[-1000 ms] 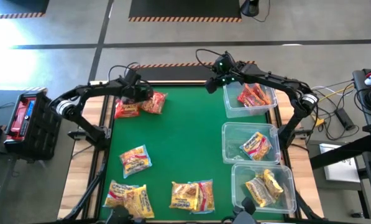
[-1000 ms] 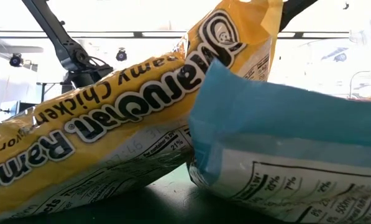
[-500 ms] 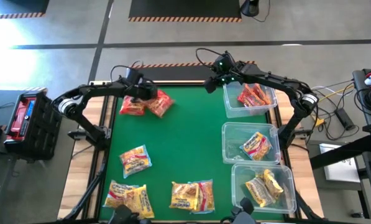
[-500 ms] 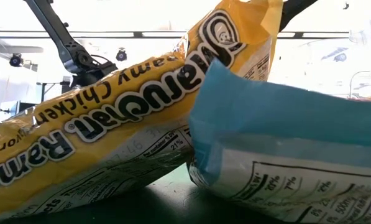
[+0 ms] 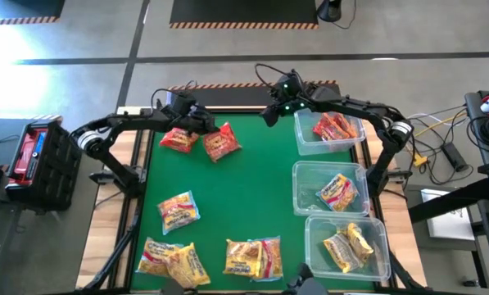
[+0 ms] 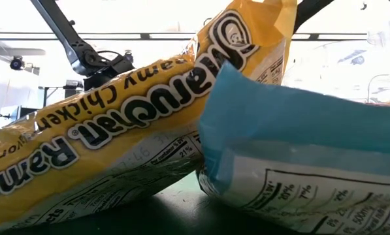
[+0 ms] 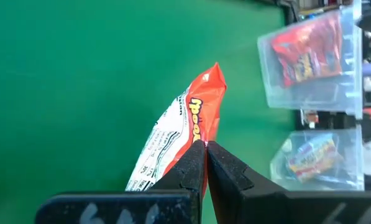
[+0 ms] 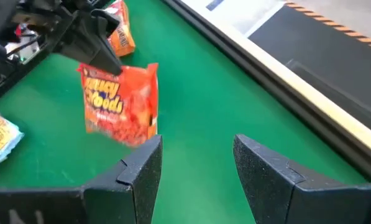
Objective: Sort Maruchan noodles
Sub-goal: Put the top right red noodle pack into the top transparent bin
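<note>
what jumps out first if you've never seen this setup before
The left gripper is pinched shut on the edge of a red noodle packet, holding it up over the far part of the green table. The right gripper waits open beside it, near the far bin that already holds red packets. In the low view, a yellow Maruchan packet and a blue-and-white one fill much of the picture.

Grey concrete floor (image 5: 80, 33) with hazard-striped black mats (image 5: 244, 11); bright windows (image 6: 351, 59) behind.
</note>
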Controlling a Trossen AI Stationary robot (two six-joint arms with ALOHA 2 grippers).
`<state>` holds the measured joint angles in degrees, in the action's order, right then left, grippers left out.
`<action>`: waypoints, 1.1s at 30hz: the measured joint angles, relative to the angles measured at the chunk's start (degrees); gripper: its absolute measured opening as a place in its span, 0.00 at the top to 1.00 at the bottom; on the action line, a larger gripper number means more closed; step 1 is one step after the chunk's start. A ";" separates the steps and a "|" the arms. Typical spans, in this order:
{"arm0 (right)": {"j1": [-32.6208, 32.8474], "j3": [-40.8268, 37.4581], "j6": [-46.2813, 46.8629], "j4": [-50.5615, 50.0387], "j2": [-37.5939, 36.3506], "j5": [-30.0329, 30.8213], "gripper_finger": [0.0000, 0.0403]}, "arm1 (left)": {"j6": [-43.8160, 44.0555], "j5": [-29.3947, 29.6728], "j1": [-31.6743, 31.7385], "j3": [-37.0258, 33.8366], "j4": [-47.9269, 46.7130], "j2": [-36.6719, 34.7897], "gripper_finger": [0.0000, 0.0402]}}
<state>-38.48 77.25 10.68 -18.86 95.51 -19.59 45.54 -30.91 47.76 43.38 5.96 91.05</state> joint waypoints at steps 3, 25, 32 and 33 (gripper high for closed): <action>0.50 0.00 0.11 0.86 1.79 0.02 0.54 | 0.97 0.29 -2.22 0.00 1.58 0.00 1.00; 4.51 0.00 -9.46 4.86 8.34 -9.15 0.54 | 4.29 6.40 -13.38 0.00 5.55 0.00 1.00; 7.35 0.00 -16.06 4.80 8.32 -13.73 0.54 | 4.61 7.60 -17.04 0.00 5.59 0.00 1.00; 7.76 0.00 -16.63 4.80 8.32 -14.33 0.54 | 4.77 8.15 -17.38 0.00 5.59 0.00 1.00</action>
<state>-30.72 77.25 -5.96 -14.06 103.83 -33.92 50.31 -22.76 30.39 43.38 11.55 91.05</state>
